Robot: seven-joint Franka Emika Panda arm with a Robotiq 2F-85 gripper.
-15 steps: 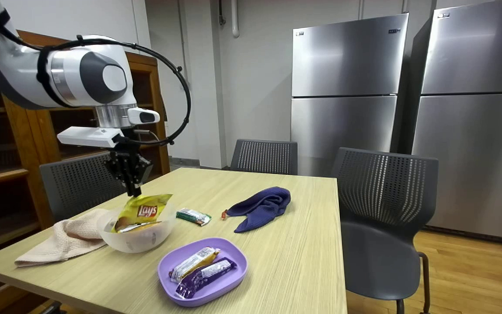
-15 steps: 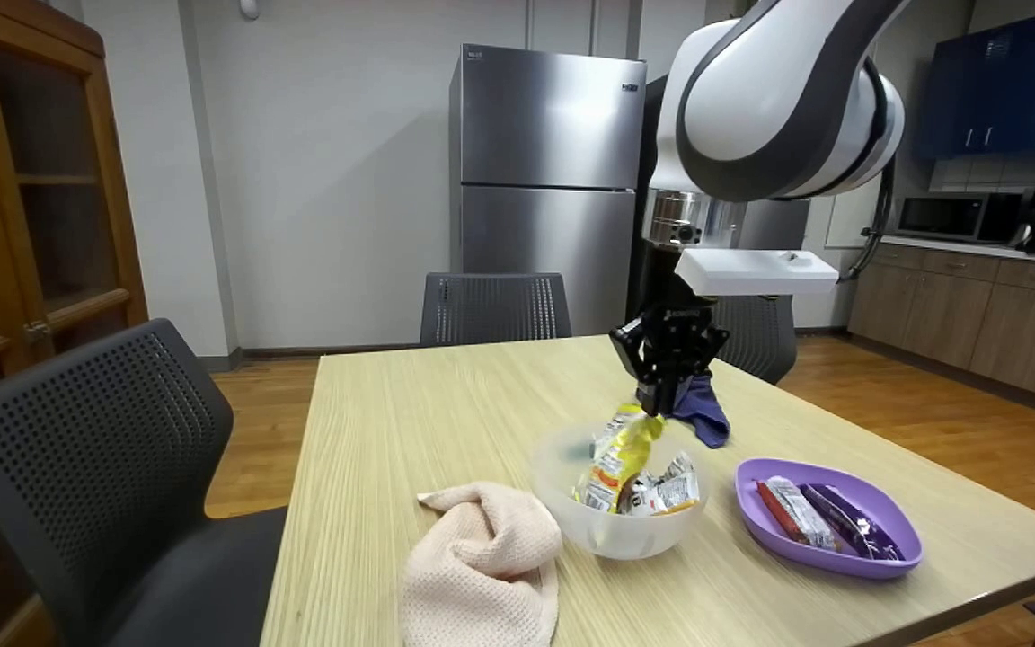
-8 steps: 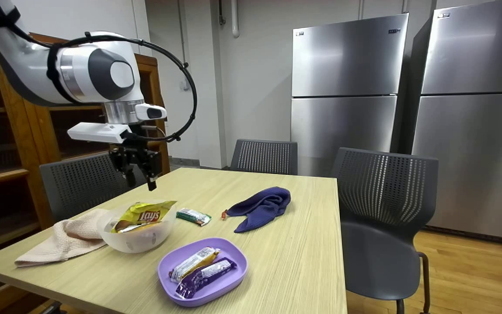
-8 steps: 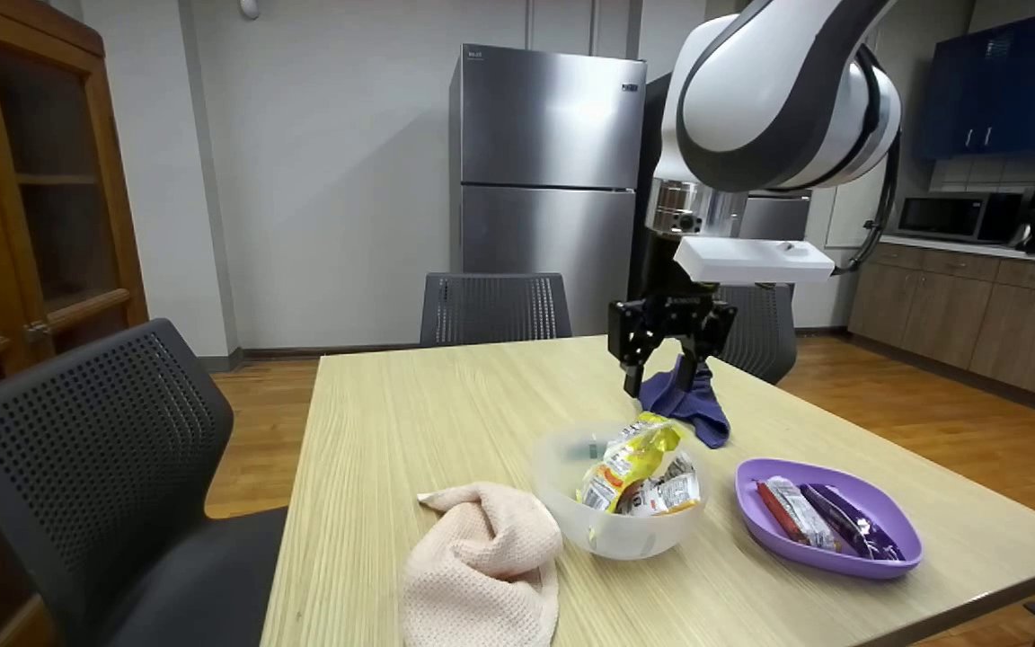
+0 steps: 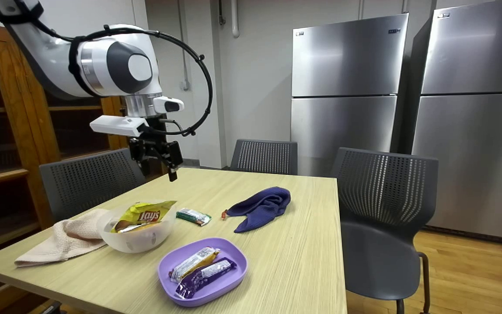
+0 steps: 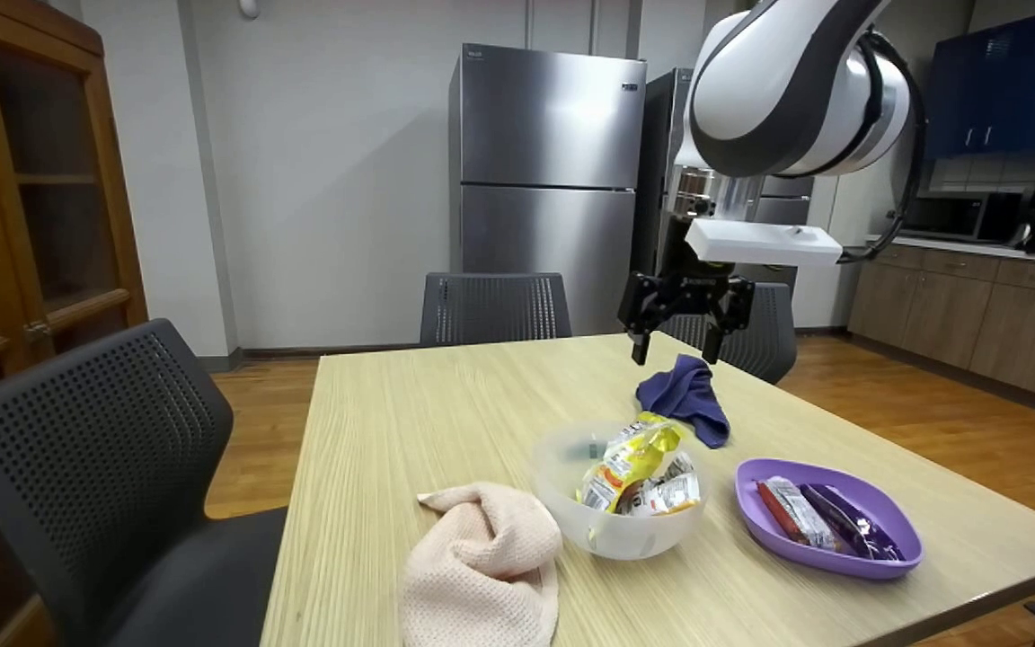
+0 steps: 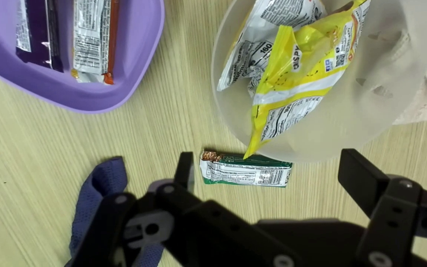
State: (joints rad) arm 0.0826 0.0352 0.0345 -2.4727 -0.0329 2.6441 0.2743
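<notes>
The gripper (image 6: 676, 349) hangs above the table (image 5: 294, 261), jaws spread wide, holding nothing. In the wrist view, the green-and-white bar (image 7: 247, 171) lies at centre, framed between the jaws, just beside the bowl (image 7: 347, 118) at upper right. Caution: lowering here may drive the jaw at right of frame onto the bowl rim; the yellow packet (image 7: 302, 85), its corner overhanging that rim, may snag. The navy cloth (image 7: 98, 181) limits room at lower left. In an exterior view, open room extends rightward from the purple tray (image 5: 220, 284) to the table edge.
</notes>
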